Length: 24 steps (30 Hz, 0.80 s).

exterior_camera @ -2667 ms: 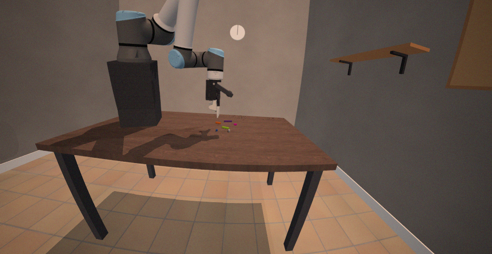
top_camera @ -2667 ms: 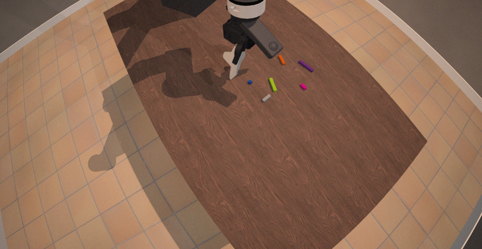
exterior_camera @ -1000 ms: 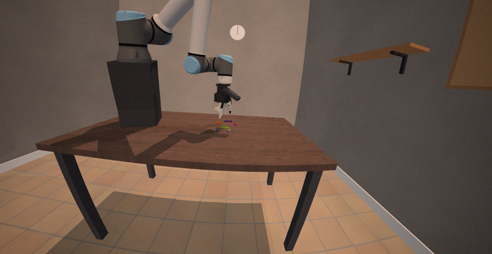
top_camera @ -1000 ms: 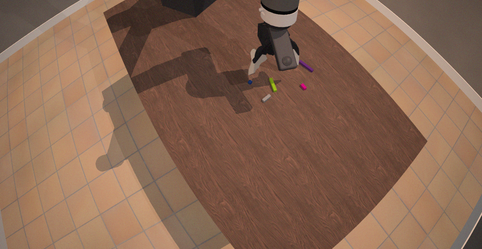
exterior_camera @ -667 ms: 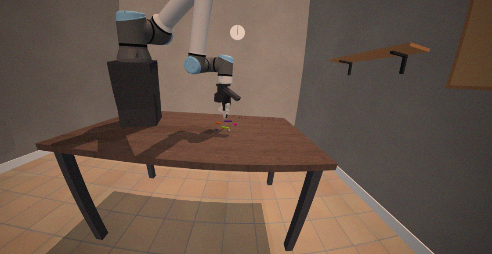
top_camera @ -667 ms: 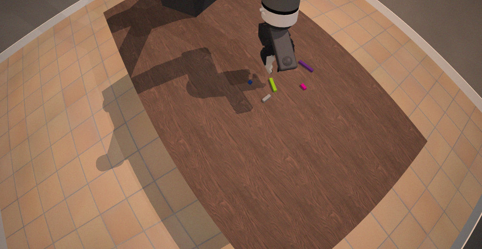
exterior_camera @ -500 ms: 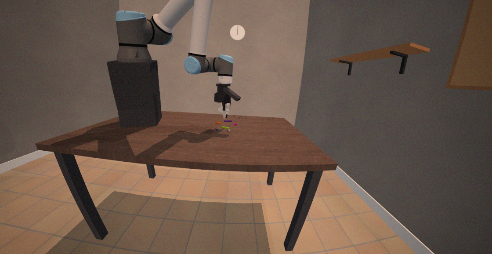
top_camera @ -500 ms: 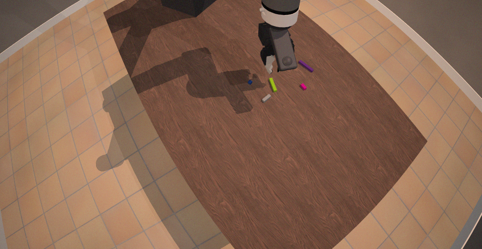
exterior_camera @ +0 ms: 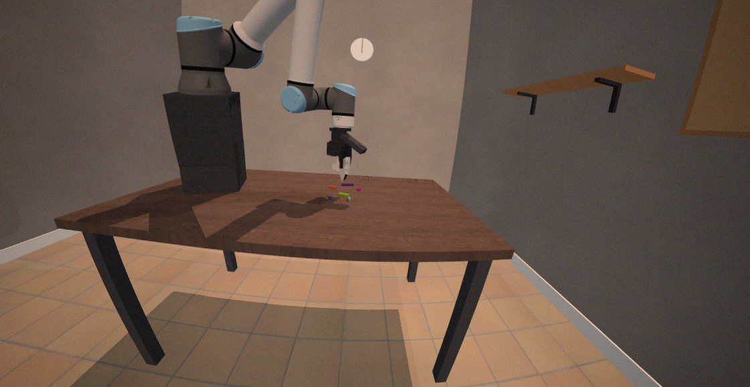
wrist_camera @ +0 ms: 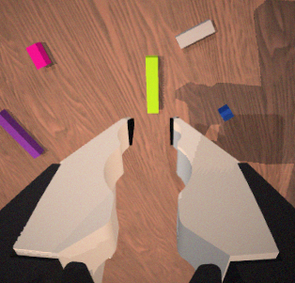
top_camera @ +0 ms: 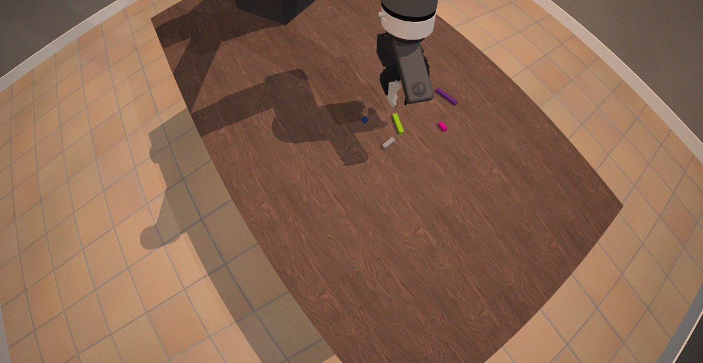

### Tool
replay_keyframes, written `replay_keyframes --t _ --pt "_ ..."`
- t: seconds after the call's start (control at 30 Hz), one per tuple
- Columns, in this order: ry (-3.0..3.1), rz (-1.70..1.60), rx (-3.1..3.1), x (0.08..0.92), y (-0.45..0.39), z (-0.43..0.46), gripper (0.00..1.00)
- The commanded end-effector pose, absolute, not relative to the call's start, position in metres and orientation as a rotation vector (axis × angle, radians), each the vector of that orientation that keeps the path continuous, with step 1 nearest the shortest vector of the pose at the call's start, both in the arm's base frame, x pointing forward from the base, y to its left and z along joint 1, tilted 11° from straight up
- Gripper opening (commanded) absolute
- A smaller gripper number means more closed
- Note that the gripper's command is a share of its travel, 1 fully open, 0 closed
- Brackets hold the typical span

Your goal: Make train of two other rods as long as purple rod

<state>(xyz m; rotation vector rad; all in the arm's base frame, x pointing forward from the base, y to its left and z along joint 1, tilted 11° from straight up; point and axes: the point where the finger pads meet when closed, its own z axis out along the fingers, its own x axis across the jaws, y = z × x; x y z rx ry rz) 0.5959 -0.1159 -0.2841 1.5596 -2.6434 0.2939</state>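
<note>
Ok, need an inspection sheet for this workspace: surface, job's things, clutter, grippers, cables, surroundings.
Surface: brown wood-grain table top, arm's shadow across it; damage, nothing seen.
Job's things: six straight rods, lying separately, no train formed: lime, blue, grey, magenta, purple, orange. Orange shows only in the exterior view.
Clutter: nothing seen.
Grippers: one claw with pale fingers, above the table, narrow gap between the tips, nothing held.
Cables: nothing seen.
Surroundings: tiled floor, grey walls, round white wall clock, wooden wall shelf on black brackets.
</note>
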Motion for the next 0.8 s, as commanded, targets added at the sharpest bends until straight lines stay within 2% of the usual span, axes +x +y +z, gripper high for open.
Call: replay_keyframes --t 0.0,0.77 --pt "-2.644 0.295 1.56 0.5962 -0.1158 -0.2837 0.14" --pt "-2.644 0.295 1.559 0.5967 -0.1172 -0.2908 0.14"
